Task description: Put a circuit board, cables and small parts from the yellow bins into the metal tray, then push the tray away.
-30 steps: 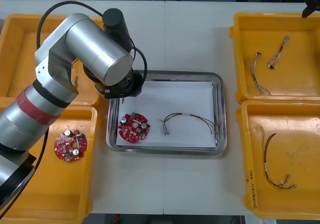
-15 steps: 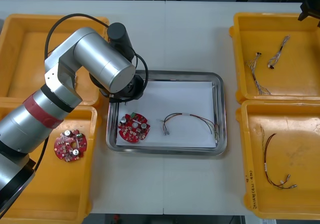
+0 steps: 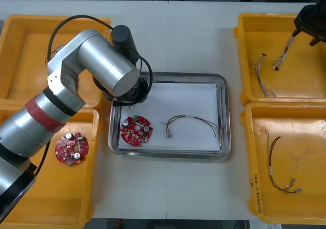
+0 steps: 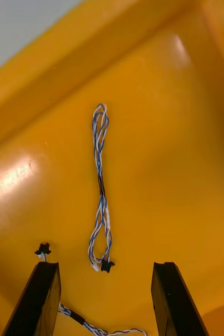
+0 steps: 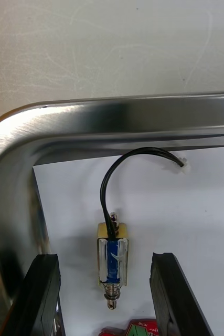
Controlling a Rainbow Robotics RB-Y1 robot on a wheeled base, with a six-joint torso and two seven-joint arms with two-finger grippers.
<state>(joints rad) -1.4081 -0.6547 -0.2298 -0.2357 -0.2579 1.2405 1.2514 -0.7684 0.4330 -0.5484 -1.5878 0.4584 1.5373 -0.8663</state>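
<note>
Right hand (image 4: 104, 268) moved in over far yellow bin (image 3: 243, 60) right of metal tray (image 3: 224, 118), spread apart above blue-white cable (image 4: 100, 185). Left hand (image 5: 104, 260) over tray's far-left corner, spread apart astride small metal part (image 5: 112, 253) lying in tray

The metal tray (image 5: 91, 118) has a shiny, brushed rim (white and matt inside); the yellow bin (image 4: 185, 105) looks like smooth, glossy plastic, the table (image 5: 112, 47) faintly scratched.

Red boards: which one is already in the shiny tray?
The board in the near left corner of the tray, on its white inside. The other board lies in a yellow bin at the left, outside the tray.
</note>
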